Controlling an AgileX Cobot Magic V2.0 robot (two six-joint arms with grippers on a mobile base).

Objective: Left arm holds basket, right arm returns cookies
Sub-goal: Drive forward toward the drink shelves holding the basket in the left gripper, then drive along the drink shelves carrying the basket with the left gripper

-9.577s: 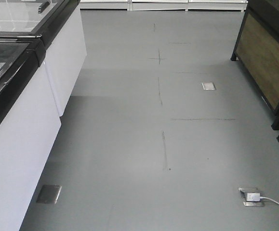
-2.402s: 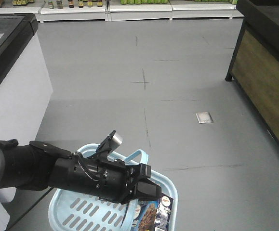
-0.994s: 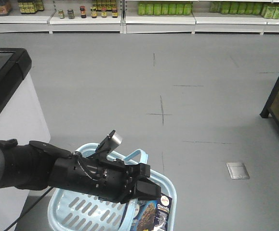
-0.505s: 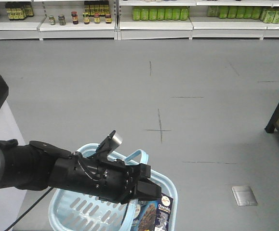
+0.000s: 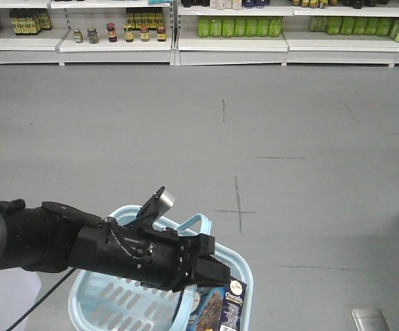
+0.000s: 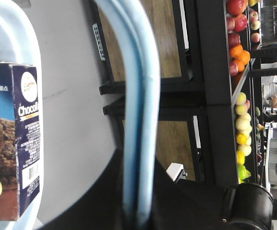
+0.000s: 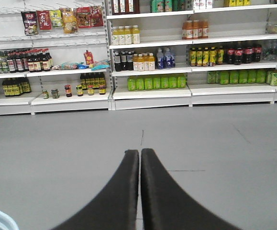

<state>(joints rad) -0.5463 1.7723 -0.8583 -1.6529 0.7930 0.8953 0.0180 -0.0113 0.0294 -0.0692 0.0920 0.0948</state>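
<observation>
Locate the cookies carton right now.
Front view, bottom centre: the cookies sit inside the basket against its right-hand wall, directly under the left claw that grips the basket's handle.

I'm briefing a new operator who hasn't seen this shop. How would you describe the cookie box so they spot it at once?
Start from the bulky black left arm low in the front view; it holds a pale blue slotted basket. Standing inside, against the rim, is the cookies carton: dark blue, with a cookie picture and a round white logo, the one dark printed box against that pale plastic.
</observation>
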